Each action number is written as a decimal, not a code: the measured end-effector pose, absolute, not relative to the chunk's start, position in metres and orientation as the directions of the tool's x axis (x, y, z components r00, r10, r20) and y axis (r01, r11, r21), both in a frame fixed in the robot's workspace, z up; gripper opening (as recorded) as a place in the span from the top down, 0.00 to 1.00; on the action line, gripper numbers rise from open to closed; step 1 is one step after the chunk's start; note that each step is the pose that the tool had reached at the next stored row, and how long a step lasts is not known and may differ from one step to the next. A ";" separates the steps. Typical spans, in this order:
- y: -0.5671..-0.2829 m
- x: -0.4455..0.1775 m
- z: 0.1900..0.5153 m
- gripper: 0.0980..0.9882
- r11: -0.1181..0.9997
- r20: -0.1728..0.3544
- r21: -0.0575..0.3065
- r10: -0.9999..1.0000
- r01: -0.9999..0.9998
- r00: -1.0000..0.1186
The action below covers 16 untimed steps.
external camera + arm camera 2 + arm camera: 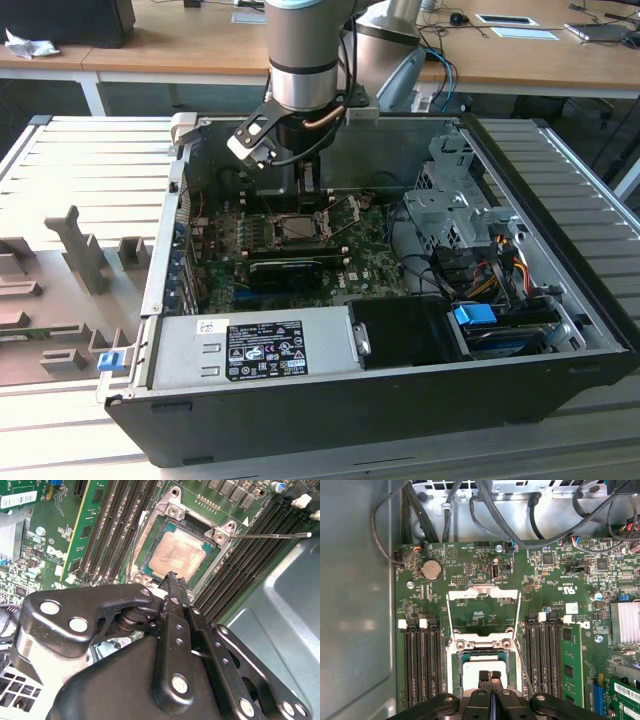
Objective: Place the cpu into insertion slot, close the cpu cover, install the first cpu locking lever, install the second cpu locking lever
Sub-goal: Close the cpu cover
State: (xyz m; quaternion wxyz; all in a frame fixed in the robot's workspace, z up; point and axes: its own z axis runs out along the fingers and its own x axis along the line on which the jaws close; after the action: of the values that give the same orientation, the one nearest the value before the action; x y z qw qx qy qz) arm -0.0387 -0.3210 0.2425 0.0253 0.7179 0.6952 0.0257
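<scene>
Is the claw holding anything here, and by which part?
Nothing is held: the claw is shut empty, tips above the chip lying in its socket.

Silvery cpu lies flat in the slot; the cover stands swung open, at the slot's two o'clock in the exterior view.

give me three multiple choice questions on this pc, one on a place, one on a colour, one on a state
1. Where is the cpu? A) in the insertion slot B) on the power supply C) on the drive cage
2. What colour is the circuit board? A) blue B) green C) red
3. How is the cpu cover? A) shut over the chip B) outside the case C) swung open

Answers: 1 A, it lies inside the slot's rim; 2 B, green all around the slot; 3 C, the frame lies flipped back beyond the slot.
</scene>
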 end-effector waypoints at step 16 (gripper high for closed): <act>-0.320 -0.038 0.247 0.99 -0.032 0.002 0.072 0.999 0.997 0.032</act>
State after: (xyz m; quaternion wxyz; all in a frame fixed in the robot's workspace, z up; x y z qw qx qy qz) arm -0.0384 -0.3202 0.2466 0.0253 0.7178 0.6953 0.0256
